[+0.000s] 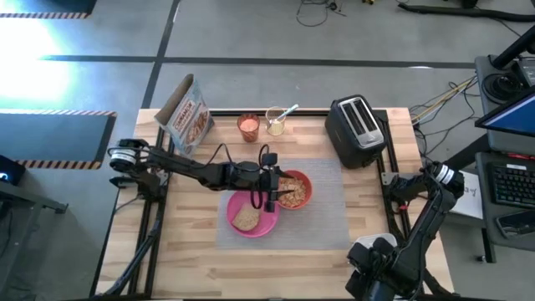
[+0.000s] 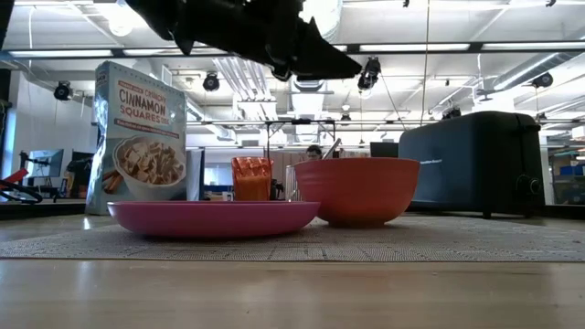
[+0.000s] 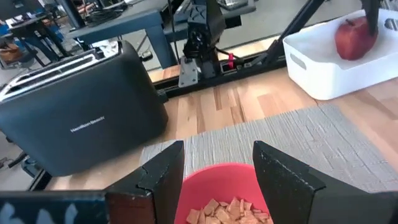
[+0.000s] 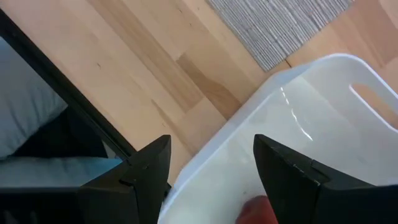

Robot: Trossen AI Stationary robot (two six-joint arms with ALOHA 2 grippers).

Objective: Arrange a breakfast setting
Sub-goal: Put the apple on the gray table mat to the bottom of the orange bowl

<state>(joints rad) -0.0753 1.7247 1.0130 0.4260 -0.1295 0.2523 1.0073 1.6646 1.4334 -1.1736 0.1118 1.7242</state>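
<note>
The pink plate (image 1: 263, 224) with the toast slice (image 1: 245, 219) lies on the grey mat (image 1: 330, 213). The orange-red bowl (image 1: 303, 186) of cereal stands against the plate's right side. My left gripper (image 3: 217, 155) is open and hangs above the bowl (image 3: 217, 186), clear of it in the low view (image 2: 311, 57). The small orange cup (image 1: 248, 125) and a glass holding the spoon (image 1: 282, 114) stand at the far edge. My right gripper (image 4: 211, 146) is open above a white bin (image 4: 298, 124) at the near right. The red apple (image 3: 353, 38) lies in the bin.
A black toaster (image 1: 358, 130) stands at the far right. A cereal bag (image 1: 188, 113) stands at the far left. Bare wood lies near the front edge, left of the white bin (image 1: 361, 247).
</note>
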